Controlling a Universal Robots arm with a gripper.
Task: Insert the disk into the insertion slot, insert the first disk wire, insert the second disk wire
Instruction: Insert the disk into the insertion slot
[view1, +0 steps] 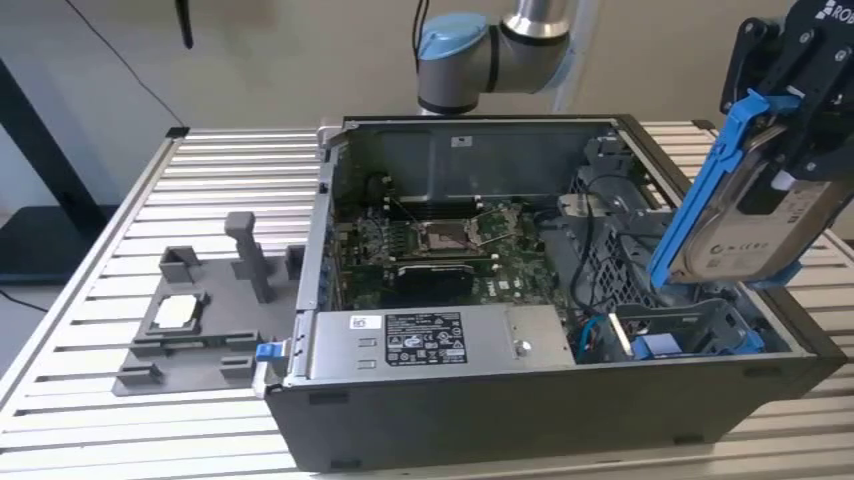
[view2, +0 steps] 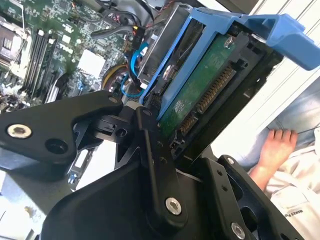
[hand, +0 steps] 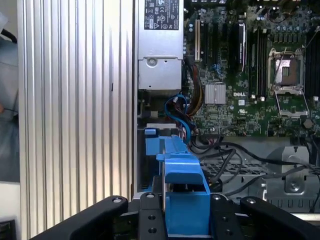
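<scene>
Here the jaws pinch the disk (view1: 742, 225), held steeply tilted, its long axis slanting down toward the insertion slot (view1: 694, 322) just beneath its lower end.

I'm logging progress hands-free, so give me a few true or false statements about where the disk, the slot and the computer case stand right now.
1. The gripper holds the disk tilted above the case. True.
2. The disk sits in the insertion slot. False: it hangs above the slot, apart from it.
3. A processor chip lies on the grey fixture outside the case. True.
4. The case is closed. False: it is open, with the motherboard showing.
</scene>
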